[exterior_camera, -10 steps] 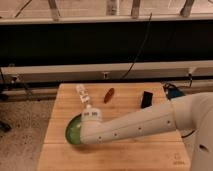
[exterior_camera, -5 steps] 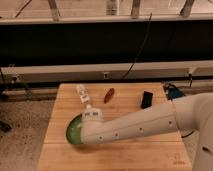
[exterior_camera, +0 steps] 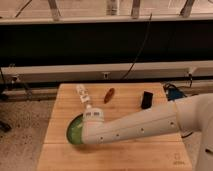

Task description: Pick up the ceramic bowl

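Part of the round, glossy green ceramic bowl (exterior_camera: 74,131) was covered as the white arm (exterior_camera: 145,125) was held still. Its gripper (exterior_camera: 90,129), closed, was held over the bowl near the wooden table's (exterior_camera: 125,105) front-left part.

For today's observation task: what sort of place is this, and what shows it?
Probably a lab or workshop. A wooden table stands by a dark wall panel with a cable. The pincer, shut, reaches to the green bowl.
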Tool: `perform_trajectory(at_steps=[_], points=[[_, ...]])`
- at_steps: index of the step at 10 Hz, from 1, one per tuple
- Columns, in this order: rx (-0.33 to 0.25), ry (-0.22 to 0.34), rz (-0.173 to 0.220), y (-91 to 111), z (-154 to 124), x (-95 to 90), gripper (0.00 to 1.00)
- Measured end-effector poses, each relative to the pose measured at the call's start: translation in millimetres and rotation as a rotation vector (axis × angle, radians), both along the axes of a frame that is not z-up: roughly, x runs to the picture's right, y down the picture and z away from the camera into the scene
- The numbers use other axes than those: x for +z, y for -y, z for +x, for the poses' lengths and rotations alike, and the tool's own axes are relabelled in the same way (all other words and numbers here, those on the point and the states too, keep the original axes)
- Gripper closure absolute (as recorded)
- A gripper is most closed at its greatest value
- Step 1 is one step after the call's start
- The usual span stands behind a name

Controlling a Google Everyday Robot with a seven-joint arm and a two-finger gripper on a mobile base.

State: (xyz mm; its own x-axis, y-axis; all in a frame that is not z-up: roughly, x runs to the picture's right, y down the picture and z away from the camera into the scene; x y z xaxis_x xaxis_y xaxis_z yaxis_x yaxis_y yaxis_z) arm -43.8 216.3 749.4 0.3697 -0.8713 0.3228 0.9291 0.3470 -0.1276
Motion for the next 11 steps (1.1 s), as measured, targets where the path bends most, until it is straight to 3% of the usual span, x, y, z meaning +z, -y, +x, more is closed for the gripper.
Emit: perform_trajectory(at_steps=[11], points=[[-0.001, 0.009, 0.007, 6.2, 0.1, -7.5, 1.00]])
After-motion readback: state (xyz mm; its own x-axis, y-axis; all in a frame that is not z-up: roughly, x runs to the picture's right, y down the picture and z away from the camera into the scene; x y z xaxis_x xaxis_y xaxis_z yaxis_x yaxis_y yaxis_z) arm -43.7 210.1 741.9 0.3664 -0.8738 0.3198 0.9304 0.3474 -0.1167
